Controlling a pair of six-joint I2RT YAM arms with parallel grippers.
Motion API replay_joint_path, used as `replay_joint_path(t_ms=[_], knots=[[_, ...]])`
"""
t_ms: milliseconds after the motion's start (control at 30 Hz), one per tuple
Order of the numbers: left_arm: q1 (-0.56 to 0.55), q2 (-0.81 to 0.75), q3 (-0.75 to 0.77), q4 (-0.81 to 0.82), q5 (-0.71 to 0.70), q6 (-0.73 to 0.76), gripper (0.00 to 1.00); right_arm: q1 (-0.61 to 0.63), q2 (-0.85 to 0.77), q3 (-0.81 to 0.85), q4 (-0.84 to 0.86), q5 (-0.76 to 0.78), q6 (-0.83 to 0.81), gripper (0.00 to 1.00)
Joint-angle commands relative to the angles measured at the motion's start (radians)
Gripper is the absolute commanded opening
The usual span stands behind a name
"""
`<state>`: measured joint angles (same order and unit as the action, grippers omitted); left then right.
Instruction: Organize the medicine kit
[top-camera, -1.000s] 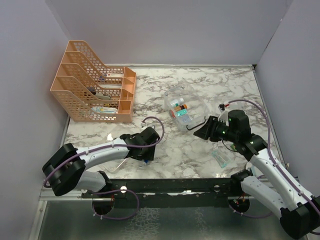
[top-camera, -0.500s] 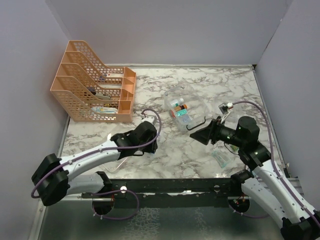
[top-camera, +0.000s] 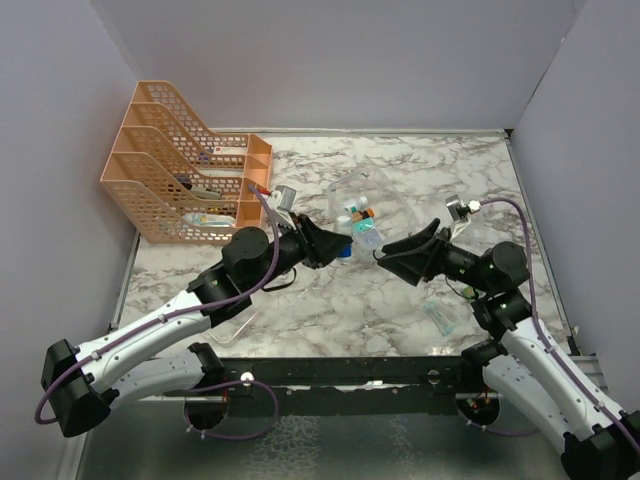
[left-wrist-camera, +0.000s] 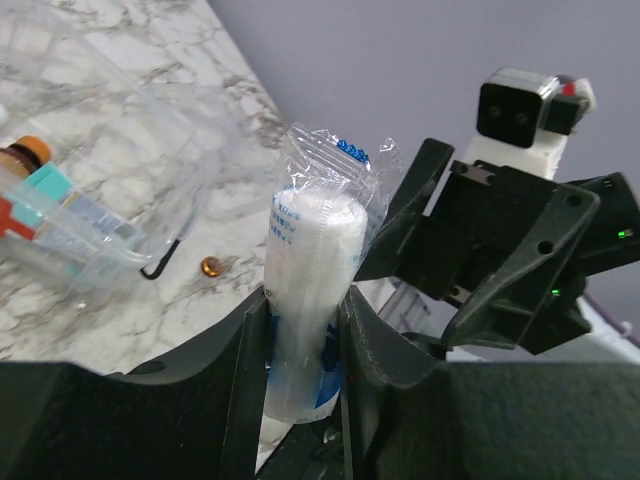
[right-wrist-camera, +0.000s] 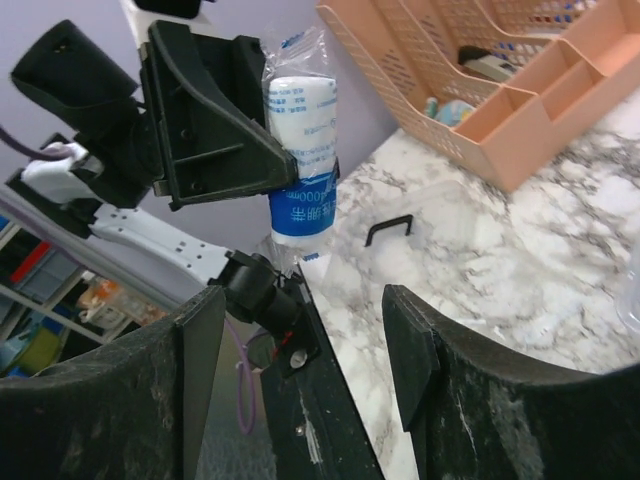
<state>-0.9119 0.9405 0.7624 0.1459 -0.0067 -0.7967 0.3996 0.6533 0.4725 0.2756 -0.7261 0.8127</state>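
Note:
The medicine kit (top-camera: 368, 205), a clear plastic box holding small bottles and packets, sits mid-table; its wall (left-wrist-camera: 95, 235) and black handle (left-wrist-camera: 165, 262) show in the left wrist view. My left gripper (top-camera: 335, 247) hovers just left of the kit, shut on a white gauze roll (left-wrist-camera: 312, 250) sealed in a clear bag with a blue label. My right gripper (top-camera: 392, 256) faces it from the right, open and empty (right-wrist-camera: 305, 345). In the right wrist view the roll (right-wrist-camera: 300, 140) stands upright in the left gripper, beyond my own fingers (right-wrist-camera: 412, 340).
An orange mesh file rack (top-camera: 185, 175) with items in its slots stands at the back left. A small clear packet (top-camera: 443, 317) lies near the right arm, and a thin white item (top-camera: 232, 330) lies by the front-left edge. Grey walls close in the table.
The left arm has lifted the bagged roll from the front-left table and carried it right, up beside the kit. The right gripper has opened wider and turned toward the left one.

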Motion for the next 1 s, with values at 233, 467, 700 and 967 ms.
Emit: replay_joint_path(t_ms=[233, 467, 700, 967], knots=[[-0.002, -0.014, 0.016, 0.199, 0.048, -0.120, 0.31, 0.125, 0.190, 0.115, 0.267, -0.032, 0.012, 0.66], [-0.003, -0.022, -0.004, 0.200, 0.052, -0.130, 0.31, 0.214, 0.279, 0.170, 0.250, 0.039, -0.009, 0.65], [-0.002, -0.034, -0.029, 0.199, 0.042, -0.133, 0.31, 0.233, 0.337, 0.184, 0.214, 0.108, 0.015, 0.60], [-0.002, -0.041, -0.039, 0.200, 0.042, -0.138, 0.31, 0.237, 0.377, 0.188, 0.249, 0.114, 0.047, 0.40]])
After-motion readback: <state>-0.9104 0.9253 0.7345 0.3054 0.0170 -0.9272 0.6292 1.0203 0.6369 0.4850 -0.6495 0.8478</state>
